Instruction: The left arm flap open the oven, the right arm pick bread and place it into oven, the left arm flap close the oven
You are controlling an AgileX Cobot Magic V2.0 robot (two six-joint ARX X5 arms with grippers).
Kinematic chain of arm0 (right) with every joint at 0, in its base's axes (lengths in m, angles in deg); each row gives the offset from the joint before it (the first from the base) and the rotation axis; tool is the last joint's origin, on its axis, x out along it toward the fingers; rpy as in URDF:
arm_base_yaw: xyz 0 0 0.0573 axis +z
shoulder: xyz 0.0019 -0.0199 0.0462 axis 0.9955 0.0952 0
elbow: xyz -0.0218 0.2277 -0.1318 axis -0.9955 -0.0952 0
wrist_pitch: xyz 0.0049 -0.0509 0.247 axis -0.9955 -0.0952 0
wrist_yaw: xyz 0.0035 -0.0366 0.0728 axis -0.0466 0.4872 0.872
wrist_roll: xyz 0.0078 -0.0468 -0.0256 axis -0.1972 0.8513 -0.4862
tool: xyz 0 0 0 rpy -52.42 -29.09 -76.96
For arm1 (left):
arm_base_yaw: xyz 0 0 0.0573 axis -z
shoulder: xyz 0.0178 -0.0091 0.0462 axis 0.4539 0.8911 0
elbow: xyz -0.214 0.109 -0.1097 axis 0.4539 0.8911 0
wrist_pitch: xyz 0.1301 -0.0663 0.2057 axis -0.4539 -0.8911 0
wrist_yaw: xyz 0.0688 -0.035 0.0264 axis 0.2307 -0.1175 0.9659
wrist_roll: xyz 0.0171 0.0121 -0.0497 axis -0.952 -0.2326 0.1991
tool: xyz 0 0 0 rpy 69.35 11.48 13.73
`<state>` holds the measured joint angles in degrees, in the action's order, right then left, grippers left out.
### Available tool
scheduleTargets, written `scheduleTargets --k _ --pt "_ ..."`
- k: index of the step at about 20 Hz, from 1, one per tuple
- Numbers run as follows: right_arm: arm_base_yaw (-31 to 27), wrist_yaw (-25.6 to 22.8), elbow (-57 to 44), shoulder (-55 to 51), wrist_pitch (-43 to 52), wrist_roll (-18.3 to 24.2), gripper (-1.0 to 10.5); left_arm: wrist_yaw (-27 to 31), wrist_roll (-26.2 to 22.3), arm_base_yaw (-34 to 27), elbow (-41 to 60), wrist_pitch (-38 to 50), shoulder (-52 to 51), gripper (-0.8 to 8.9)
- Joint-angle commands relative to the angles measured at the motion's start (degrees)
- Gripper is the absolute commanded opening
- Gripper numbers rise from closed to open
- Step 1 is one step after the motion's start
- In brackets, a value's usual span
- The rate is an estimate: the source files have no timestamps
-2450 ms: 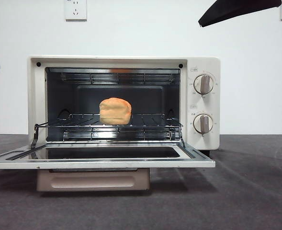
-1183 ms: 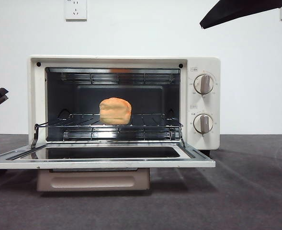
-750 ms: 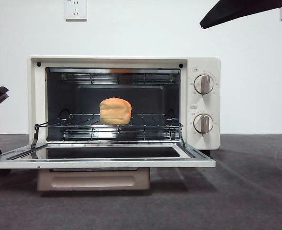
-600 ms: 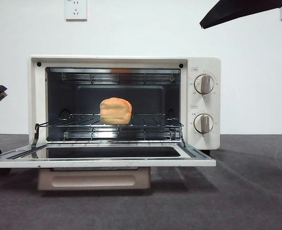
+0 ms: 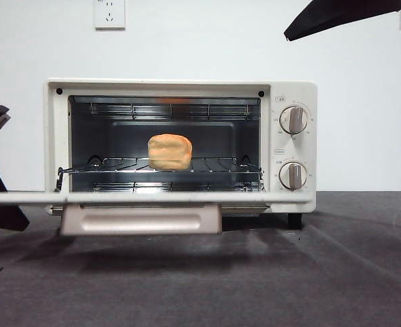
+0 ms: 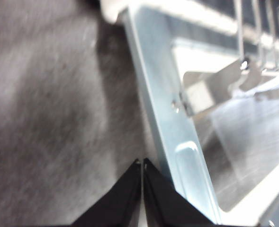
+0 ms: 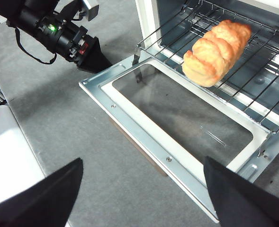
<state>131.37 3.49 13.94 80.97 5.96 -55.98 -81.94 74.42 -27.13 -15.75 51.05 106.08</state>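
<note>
One step is left, closing the oven (image 5: 180, 146). Its door (image 7: 177, 142) is tilted partly up — the left gripper (image 6: 142, 165), jaws pressed together beside the door's side edge, should get under and lift steadily. Cream body, dark cavity; the golden, knobbly bread (image 5: 169, 151) sits mid-rack. Right gripper (image 7: 139, 189) waits, jaws wide apart.

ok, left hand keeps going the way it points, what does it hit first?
Probably the door. The left hand, shut, sits at the door's metal side edge, tips beside the frame. Whether they are under it or touching is unclear.
</note>
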Motion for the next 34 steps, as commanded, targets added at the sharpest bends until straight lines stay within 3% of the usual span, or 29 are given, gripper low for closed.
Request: scheduleTargets --k 1,10,21,30,34 --pt "0.5 0.0 0.5 0.2 0.5 0.4 4.0 -5.0 1.4 0.5 -0.8 3.6 0.5 0.14" --pt "0.5 0.0 0.5 0.2 0.5 -0.2 4.0 -6.0 5.4 -2.1 -0.8 10.3 0.3 0.14" --pt "0.5 0.0 0.5 0.2 0.5 -1.3 4.0 -6.4 16.5 -3.3 -1.0 31.4 0.2 0.15" --pt "0.5 -1.3 0.5 0.2 0.5 -1.0 4.0 -6.3 15.3 -2.7 -1.0 25.9 -6.4 0.16" --pt "0.5 -1.4 0.5 0.2 0.5 -1.0 4.0 -2.0 9.7 -1.2 -1.0 14.7 -16.8 0.16"
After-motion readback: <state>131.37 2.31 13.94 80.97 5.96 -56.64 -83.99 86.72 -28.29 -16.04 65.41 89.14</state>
